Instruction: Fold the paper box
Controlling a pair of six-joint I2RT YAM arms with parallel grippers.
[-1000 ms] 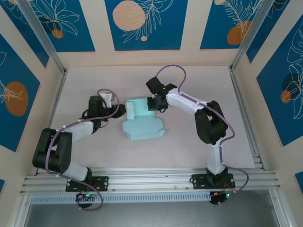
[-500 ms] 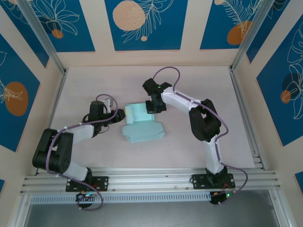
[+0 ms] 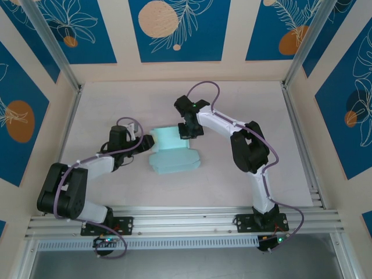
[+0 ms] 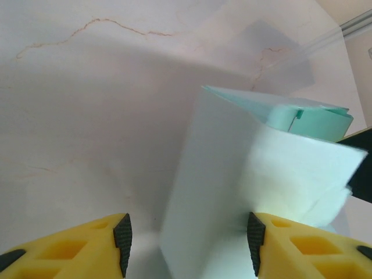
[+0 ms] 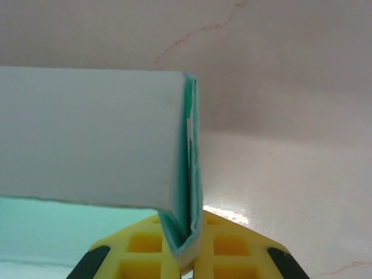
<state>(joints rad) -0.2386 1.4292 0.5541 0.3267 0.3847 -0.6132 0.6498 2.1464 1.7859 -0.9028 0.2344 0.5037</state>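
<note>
Right jaws, paper box [image 3: 174, 160] further left

A pale pinkish-white marbled tabletop [image 3: 244, 99] with thin reddish veins is enclosed by beige wall panels [image 3: 122, 35] carrying deep blue rectangular insets [image 3: 174, 29] printed with white line-drawn leaves and orange or peach discs. 2 silver aluminium corner posts [image 3: 51, 43] rise at the back. Ribbed aluminium rails [image 3: 186, 218] line the near edge. The light is soft and even.

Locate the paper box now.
Top view: the paper box lies centre of the table, right tool pinching its far-right edge, left tool at its left side.
</note>
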